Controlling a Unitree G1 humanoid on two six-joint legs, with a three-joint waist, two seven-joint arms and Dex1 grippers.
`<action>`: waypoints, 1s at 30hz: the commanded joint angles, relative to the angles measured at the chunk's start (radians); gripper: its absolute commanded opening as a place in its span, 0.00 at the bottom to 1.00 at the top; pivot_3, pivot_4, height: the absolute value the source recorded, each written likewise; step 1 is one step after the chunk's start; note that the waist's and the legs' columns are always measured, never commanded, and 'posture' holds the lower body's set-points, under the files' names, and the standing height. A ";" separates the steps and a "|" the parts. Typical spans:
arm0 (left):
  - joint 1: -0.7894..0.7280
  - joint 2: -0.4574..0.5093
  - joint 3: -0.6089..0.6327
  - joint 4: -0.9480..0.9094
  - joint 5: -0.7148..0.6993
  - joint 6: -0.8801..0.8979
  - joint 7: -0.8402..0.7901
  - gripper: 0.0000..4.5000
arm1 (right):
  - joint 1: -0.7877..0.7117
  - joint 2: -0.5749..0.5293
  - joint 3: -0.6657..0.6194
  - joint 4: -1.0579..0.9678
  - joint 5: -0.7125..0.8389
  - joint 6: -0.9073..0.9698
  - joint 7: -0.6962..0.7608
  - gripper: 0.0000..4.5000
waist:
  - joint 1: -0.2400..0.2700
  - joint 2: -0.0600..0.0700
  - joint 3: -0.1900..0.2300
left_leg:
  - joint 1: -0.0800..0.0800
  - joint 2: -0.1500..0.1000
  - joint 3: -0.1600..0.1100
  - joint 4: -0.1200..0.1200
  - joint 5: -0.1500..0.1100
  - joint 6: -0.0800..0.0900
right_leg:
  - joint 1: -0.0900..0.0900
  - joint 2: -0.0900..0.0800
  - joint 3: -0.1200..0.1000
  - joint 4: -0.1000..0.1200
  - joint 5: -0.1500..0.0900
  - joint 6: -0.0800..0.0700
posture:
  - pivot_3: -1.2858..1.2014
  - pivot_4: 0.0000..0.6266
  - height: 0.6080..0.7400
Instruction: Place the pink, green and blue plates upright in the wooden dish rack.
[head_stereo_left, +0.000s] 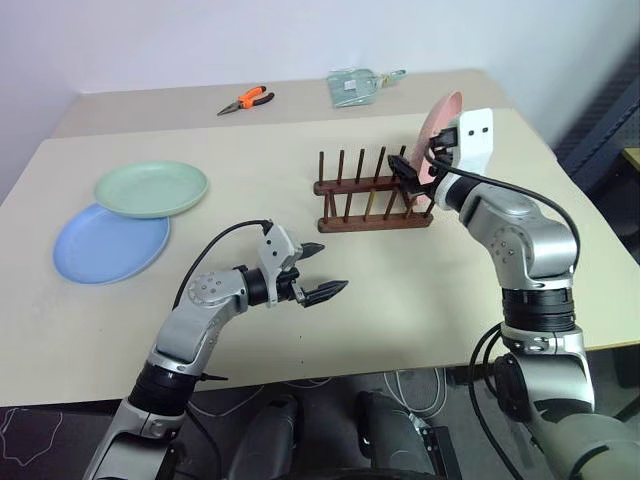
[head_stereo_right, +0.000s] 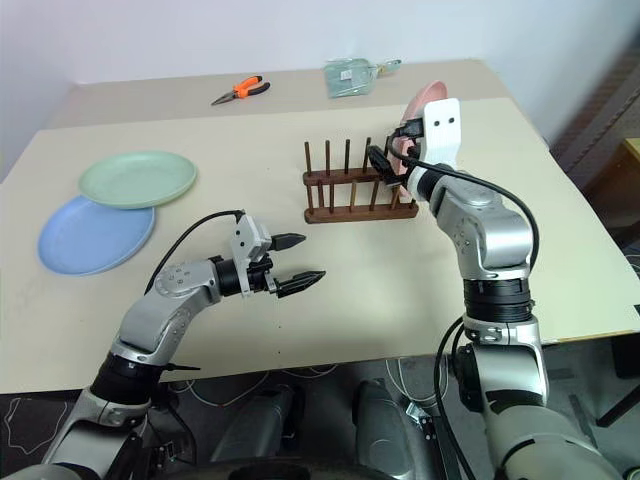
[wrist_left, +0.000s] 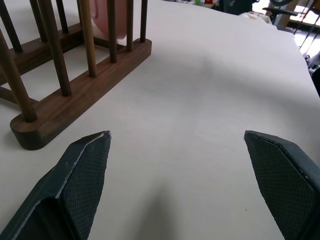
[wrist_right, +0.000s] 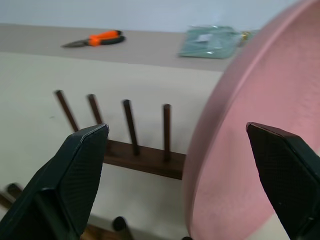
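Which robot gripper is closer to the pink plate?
The right gripper. It is right beside the pink plate at the rack's end; the left gripper hovers over bare table, well short of the rack.

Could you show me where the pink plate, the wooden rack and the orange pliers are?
pink plate (wrist_right: 260, 150), right wrist view, on its broad pink face.
wooden dish rack (head_stereo_left: 372, 221), left eye view, on the near base rail.
orange pliers (head_stereo_left: 252, 97), left eye view, on the orange handles.
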 joint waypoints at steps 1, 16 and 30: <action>0.002 -0.001 -0.004 -0.021 0.001 -0.015 0.002 0.98 | -0.038 0.016 -0.018 0.010 -0.042 -0.038 -0.046 0.72 | 0.000 0.000 0.000 | 0.000 0.000 0.000 0.000 0.000 0.000 | 0.000 0.000 0.000 0.000 0.000 0.000 | 0.52 0.24 0.98; 0.006 0.006 -0.006 -0.023 0.006 -0.019 0.001 0.98 | -0.059 0.062 -0.101 -0.012 -0.022 -0.046 -0.096 0.01 | -0.002 0.000 0.000 | 0.000 0.000 0.000 0.000 0.000 0.000 | 0.000 0.000 0.000 0.001 0.000 0.000 | 0.52 0.24 0.98; 0.022 0.012 0.007 -0.035 0.000 -0.020 0.000 0.98 | -0.037 -0.050 -0.358 -0.290 0.509 0.049 0.201 0.01 | -0.001 0.001 0.000 | 0.000 0.000 0.000 -0.001 0.000 0.000 | -0.001 0.000 0.000 0.001 0.000 0.000 | 0.52 0.24 0.98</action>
